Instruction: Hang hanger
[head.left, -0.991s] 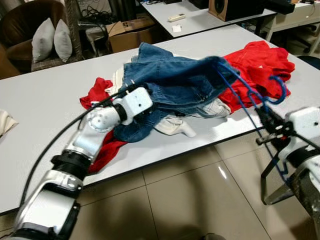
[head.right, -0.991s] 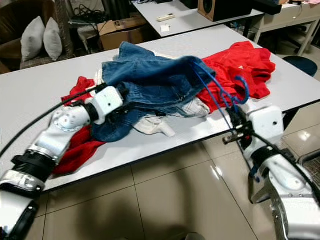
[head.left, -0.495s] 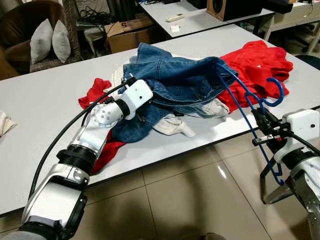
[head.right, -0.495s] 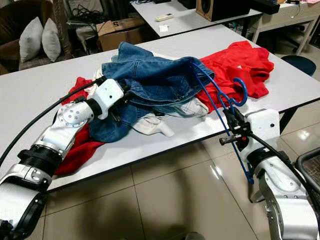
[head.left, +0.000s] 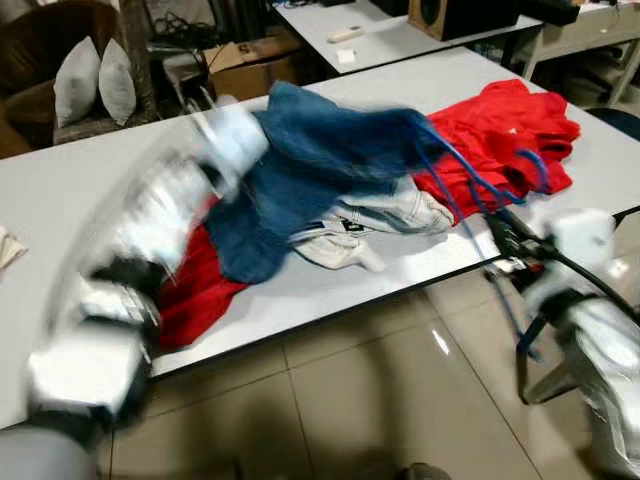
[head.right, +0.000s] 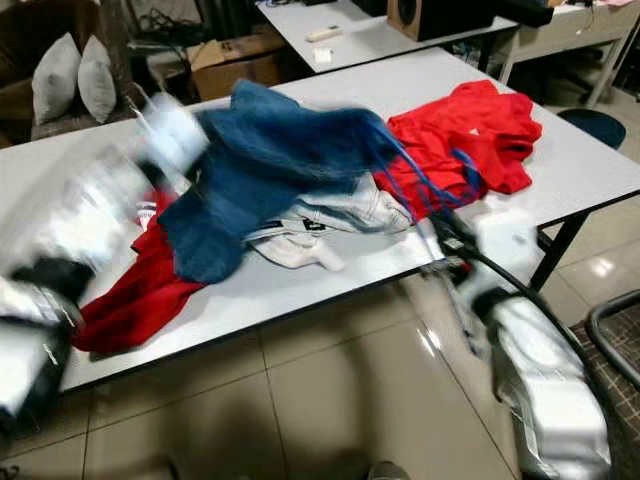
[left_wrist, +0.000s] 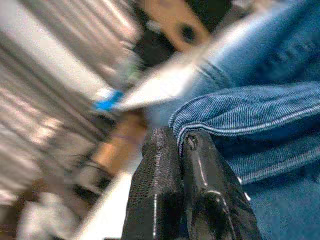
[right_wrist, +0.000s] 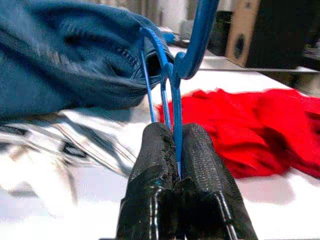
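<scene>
Hanger: blue wire hanger (right_wrist: 172, 75) is pinched between the fingers of my right gripper (right_wrist: 177, 145); its hook curves up just above my fingertips, and its far arm runs ahead of me into the jeans.
Jeans: blue denim jeans (head.left: 330, 150) are clamped at a hem by my left gripper (left_wrist: 179, 145), fingers pressed tight together on the folded edge.
Change: half a second ago my left arm sat low beside the heap; now it has swung up and out, blurred in the head views, and the jeans rise and stretch with it. My right arm has shifted a little too.
Meaning: I judge the denim is being pulled up and away from my right gripper, and the garment is not hung yet.
Heap: below my left gripper lie a white garment (head.left: 345, 245) and red cloth (head.left: 200, 290); beyond my right gripper, a red shirt (head.left: 510, 125), all on the white table (head.left: 60, 200).
Risk: the thin wire could twist between my fingers.
</scene>
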